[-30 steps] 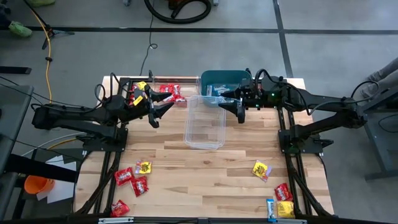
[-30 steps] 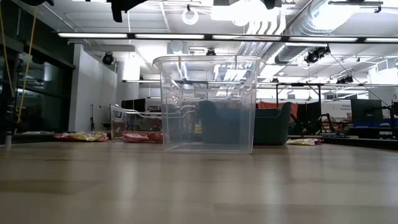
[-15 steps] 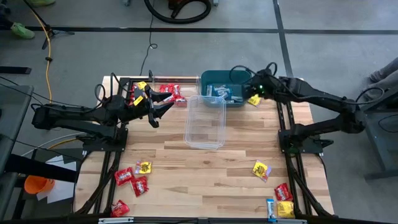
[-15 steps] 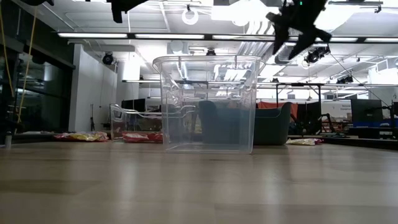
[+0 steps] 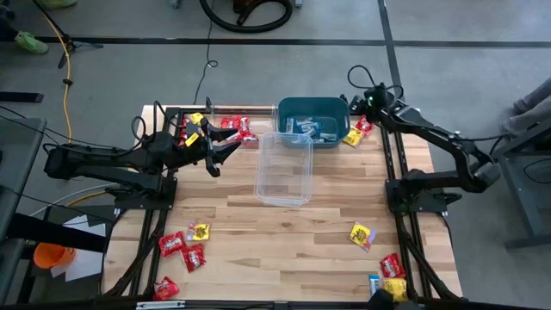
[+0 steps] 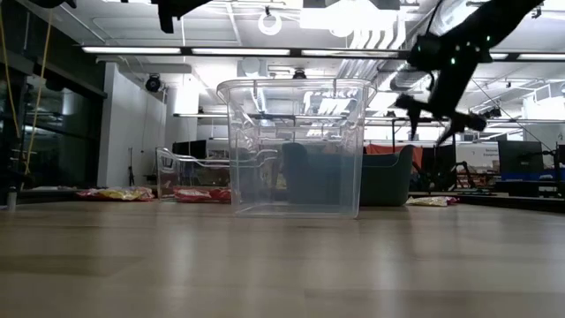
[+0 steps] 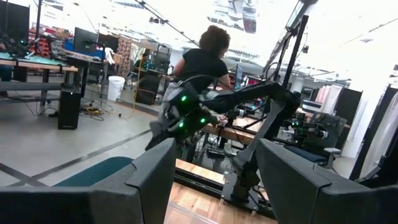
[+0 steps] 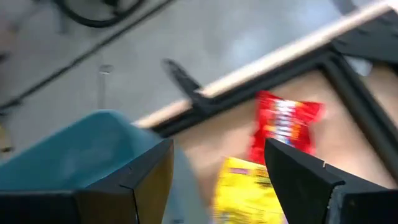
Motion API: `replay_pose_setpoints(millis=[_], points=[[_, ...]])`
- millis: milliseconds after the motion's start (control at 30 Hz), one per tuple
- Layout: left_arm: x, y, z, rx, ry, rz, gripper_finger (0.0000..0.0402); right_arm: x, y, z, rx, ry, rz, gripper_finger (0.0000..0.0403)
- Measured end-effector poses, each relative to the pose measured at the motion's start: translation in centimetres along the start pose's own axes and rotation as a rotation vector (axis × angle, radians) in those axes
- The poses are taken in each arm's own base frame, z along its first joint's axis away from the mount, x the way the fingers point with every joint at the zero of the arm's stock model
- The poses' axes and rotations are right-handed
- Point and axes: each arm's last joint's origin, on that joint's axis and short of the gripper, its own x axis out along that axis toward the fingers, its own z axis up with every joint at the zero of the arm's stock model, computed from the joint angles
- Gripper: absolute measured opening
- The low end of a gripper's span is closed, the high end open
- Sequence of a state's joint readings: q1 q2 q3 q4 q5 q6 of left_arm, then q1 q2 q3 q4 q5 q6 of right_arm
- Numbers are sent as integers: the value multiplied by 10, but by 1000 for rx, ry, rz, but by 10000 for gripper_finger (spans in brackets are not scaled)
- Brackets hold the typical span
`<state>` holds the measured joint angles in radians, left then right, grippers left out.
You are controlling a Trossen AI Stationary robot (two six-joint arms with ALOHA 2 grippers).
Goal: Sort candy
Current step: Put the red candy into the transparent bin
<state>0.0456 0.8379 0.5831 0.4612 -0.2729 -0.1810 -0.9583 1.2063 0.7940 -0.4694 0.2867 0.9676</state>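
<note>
The candy is small shiny packets. A yellow one (image 5: pixel 352 137) and a red one (image 5: pixel 365 127) lie on the table just right of the teal bin (image 5: pixel 312 110). My right gripper (image 5: pixel 362 107) hangs open above them, slanting down; in its wrist view the red packet (image 8: pixel 283 127) and the yellow packet (image 8: pixel 245 190) show between its fingers, untouched. Light blue packets (image 5: pixel 308 127) lie in the teal bin. My left gripper (image 5: pixel 217 157) waits open, high over the table's left side, holding nothing.
A tall clear tub (image 5: pixel 284 168) stands mid-table in front of the teal bin. A low clear tub (image 5: pixel 225 127) with red packets sits far left. Loose packets lie near left (image 5: pixel 183 245) and near right (image 5: pixel 362 234). A person (image 7: pixel 202 62) stands beyond the table.
My right gripper has swung from above the gap between the clear tub and the teal bin toward the table's far right corner. It has sunk, rolled and tipped downward, and its fingers stay open. No candy has moved.
</note>
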Motion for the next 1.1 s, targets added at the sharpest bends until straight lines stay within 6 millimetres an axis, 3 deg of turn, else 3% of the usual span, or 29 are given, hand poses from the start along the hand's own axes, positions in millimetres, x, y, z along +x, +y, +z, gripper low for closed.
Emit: replay_pose_setpoints(millis=[100,200,433,667,1100], points=[[0,0,0,0,-2,6,211,19,-9,1,35,11,-84,245],[0,1,1,-1,-10,25,211,33,-1,3,34,7,-111,245],[0,5,3,1,-26,57,211,74,-6,-9,107,64,-284,245],[-1,8,7,1,-47,79,211,90,0,-9,103,35,-420,245],[-3,16,11,6,-71,114,211,96,4,3,190,-2,-426,241]])
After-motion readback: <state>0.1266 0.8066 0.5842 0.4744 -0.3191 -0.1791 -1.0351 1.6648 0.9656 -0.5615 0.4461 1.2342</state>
